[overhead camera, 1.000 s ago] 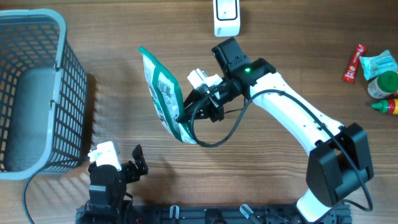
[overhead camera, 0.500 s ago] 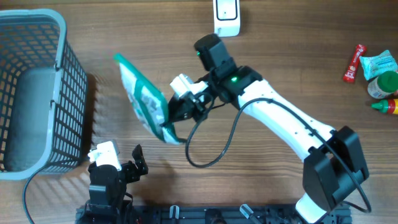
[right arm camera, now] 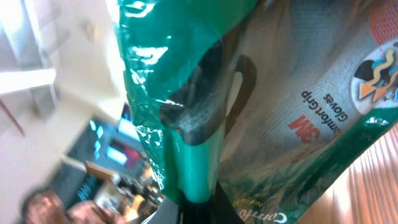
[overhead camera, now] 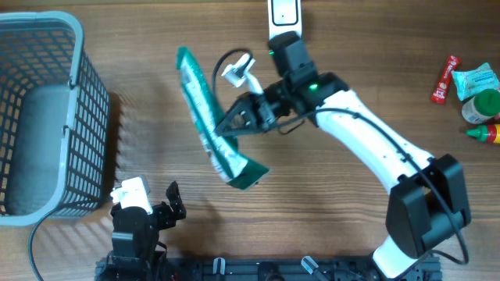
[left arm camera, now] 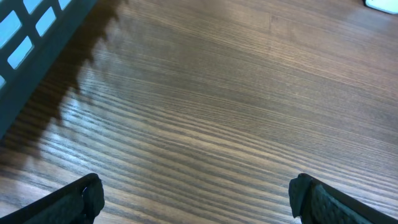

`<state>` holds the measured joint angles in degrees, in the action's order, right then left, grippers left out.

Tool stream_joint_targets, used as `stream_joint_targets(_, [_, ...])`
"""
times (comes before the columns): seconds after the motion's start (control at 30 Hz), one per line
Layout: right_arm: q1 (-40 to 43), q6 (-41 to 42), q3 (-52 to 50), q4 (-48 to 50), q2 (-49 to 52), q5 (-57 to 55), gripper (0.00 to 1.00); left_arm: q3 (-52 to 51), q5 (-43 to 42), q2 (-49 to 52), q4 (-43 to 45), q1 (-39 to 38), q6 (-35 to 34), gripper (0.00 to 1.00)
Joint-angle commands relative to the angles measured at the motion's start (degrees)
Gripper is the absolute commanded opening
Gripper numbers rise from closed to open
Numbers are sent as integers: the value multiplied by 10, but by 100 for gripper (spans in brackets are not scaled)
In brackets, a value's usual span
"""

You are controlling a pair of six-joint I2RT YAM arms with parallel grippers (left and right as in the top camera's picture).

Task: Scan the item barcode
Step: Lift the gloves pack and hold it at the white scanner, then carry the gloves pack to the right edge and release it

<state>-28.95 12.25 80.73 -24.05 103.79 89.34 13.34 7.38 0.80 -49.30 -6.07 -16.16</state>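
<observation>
View from overhead: the right gripper (overhead camera: pixel 234 123) is clamped on one edge of the glove packet (overhead camera: pixel 201 105). It holds the packet clear of the table (overhead camera: pixel 351 47), tilted on edge, between the basket (overhead camera: pixel 47 47) and the scanner (overhead camera: pixel 283 22). Held this way, a printed face can be swung toward the scanner, which sits just beyond the arm's wrist. The left gripper (overhead camera: pixel 168 204) rests near the table's near edge, well apart from the packet, likely so it does not block the scan.

Left wrist view: its fingers (left arm camera: pixel 84 198) stand wide apart over bare wood with nothing between them. A corner of the basket (left arm camera: pixel 31 31) shows at upper left.

Right wrist view: the glove packet (right arm camera: pixel 298 93) fills the frame, its green seam pinched at the jaws. The dark shape behind the film is probably part of the glove, though glare leaves that unsure. No barcode shows on this face, so I judge the packet needs further turning before the scanner can read it.
</observation>
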Motion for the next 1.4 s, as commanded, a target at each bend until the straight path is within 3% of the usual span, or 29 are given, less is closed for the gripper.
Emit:
stream_joint_targets(0.0, [9,9,3,-32,-12,37,4,-2,-3,-4,2,-3,8,100])
stream_joint_targets(0.07, [10,-43,2,-40,-12,31,4,-2,-3,-4,2,-3,8,100])
stream_joint_targets(0.1, [14,-83,-3,-64,-12,-41,4,-2,-3,-4,2,-3,8,100])
stream_joint_targets(0.23, [28,-149,-3,-249,-12,-473,4,-2,-3,-4,2,-3,8,100])
stream_joint_targets(0.33, [30,-193,-2,-286,-13,-505,4,-2,-3,-4,2,-3,8,100])
stream_joint_targets(0.43, [36,-84,-1,-296,-13,-723,4,-2,-3,-4,2,-3,8,100])
stream_joint_targets(0.57, [36,-34,17,-289,-12,-902,4,-2,-3,-4,2,-3,8,100])
stream_joint_targets(0.7, [40,-44,61,-265,-4,-911,4,-2,-3,-4,2,-3,8,100])
stream_joint_targets(0.83, [64,-75,141,-257,73,-916,4,-2,-3,-4,2,-3,8,100])
stream_joint_targets(1.03, [82,-122,423,-331,293,-941,4,-2,-3,-4,2,-3,8,100])
stream_joint_targets(1.13, [84,-123,502,-333,365,-950,4,-2,-3,-4,2,-3,8,100])
stream_joint_targets(1.37, [87,-110,516,-305,379,-951,4,-2,-3,-4,2,-3,8,100])
